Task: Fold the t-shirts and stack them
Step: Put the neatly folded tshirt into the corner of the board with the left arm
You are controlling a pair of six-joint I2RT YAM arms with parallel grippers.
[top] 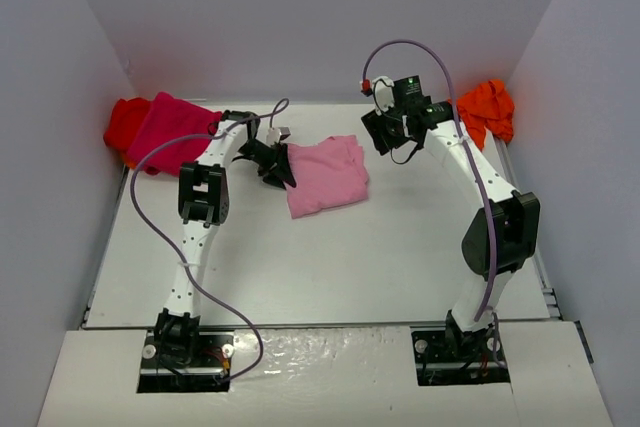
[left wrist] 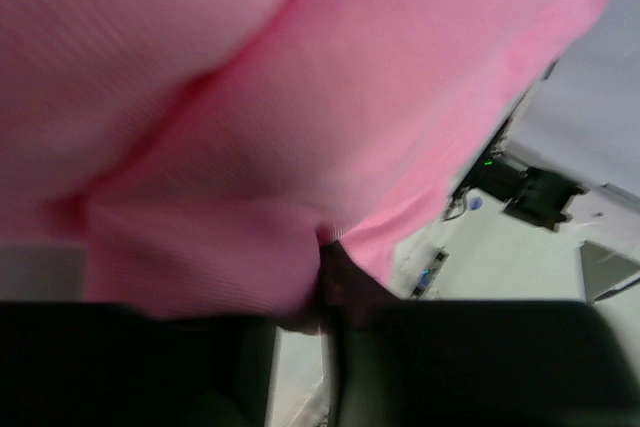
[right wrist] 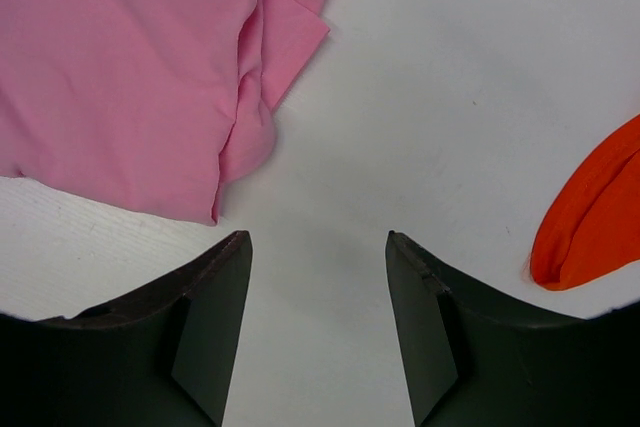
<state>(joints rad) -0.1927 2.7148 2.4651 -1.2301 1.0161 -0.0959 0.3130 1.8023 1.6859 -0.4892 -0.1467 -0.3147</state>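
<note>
The light pink t-shirt (top: 328, 175) lies partly folded in the middle of the table. My left gripper (top: 277, 165) is at its left edge and is shut on a fold of the pink cloth (left wrist: 300, 97), which fills the left wrist view. My right gripper (top: 385, 134) is open and empty, hovering just right of the pink shirt's far corner (right wrist: 130, 77), with bare table between its fingertips (right wrist: 237, 247). The magenta t-shirt (top: 172, 132) lies on the red one (top: 124, 122) at the far left. The orange t-shirt (top: 487, 109) is bunched at the far right and also shows in the right wrist view (right wrist: 595, 212).
Grey walls close in the white table (top: 330, 267) on the left, back and right. Purple cables loop off both arms. The orange shirt sits against the right wall, and the red and magenta shirts against the left wall.
</note>
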